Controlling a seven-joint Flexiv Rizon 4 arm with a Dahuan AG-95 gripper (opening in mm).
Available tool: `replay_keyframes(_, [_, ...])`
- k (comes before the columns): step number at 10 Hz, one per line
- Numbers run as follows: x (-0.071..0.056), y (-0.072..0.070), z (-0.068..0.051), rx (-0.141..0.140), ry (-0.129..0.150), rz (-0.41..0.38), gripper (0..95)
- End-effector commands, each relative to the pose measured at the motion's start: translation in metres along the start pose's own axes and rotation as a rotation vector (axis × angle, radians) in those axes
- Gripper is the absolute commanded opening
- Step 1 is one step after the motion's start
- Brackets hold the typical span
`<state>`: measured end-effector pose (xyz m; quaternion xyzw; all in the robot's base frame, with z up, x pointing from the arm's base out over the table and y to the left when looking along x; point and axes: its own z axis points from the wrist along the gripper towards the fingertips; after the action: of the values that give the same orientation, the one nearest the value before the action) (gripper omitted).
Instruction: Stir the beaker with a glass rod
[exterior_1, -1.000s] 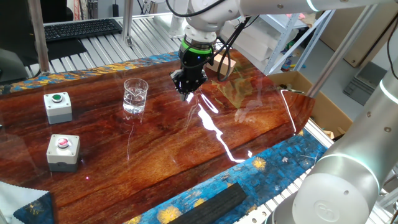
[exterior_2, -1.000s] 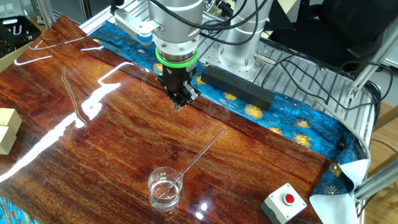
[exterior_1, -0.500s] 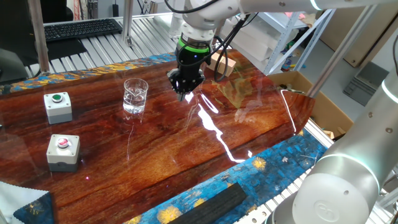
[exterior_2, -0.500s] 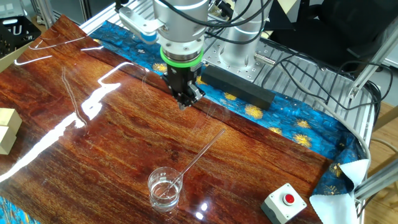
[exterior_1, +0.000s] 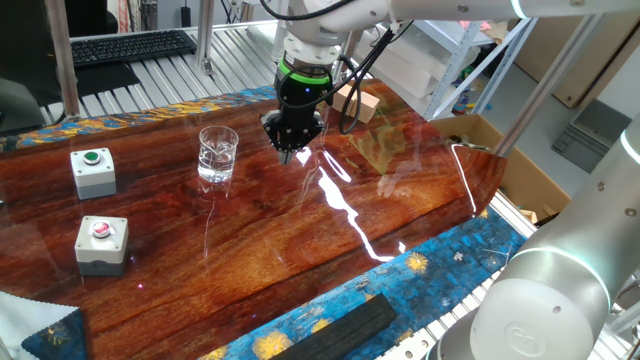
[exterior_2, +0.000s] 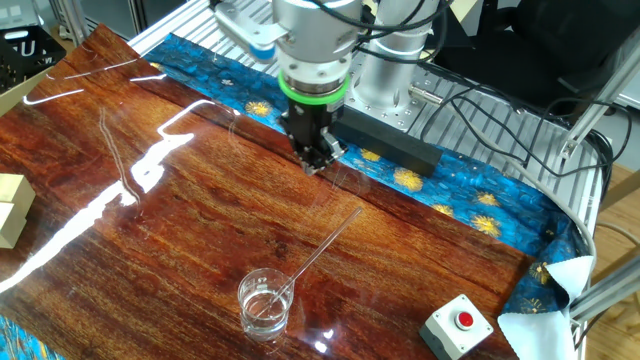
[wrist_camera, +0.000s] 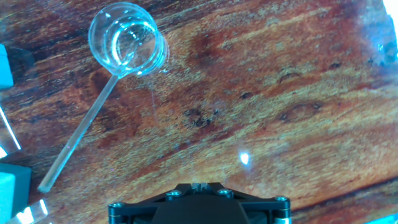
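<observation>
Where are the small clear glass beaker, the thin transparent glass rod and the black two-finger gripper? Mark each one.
small clear glass beaker (wrist_camera: 127, 45), hand view, on its round bottom.
thin transparent glass rod (wrist_camera: 81, 130), hand view, mid-shaft outside the beaker.
black two-finger gripper (exterior_2: 320, 165), the other fixed view, at its fingertips.

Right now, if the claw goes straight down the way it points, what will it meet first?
Most likely the bare wooden tabletop. The claw points down at open wood; the beaker and the glass rod leaning in it lie off to one side, though depth is hard to judge.
</observation>
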<state>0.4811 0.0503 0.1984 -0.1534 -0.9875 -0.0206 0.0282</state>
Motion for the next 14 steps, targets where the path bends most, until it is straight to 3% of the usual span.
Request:
replay_keyframes(1, [0.006, 0.007, -0.005, 0.003, 0.002, 0.037, 0.0])
replay_keyframes(4, [0.015, 0.018, -0.013, 0.012, -0.001, 0.101, 0.0])
replay_keyframes(8, [0.024, 0.037, -0.013, 0.007, 0.005, 0.162, 0.0])
replay_keyframes(14, [0.025, 0.063, -0.009, 0.007, 0.010, 0.187, 0.0])
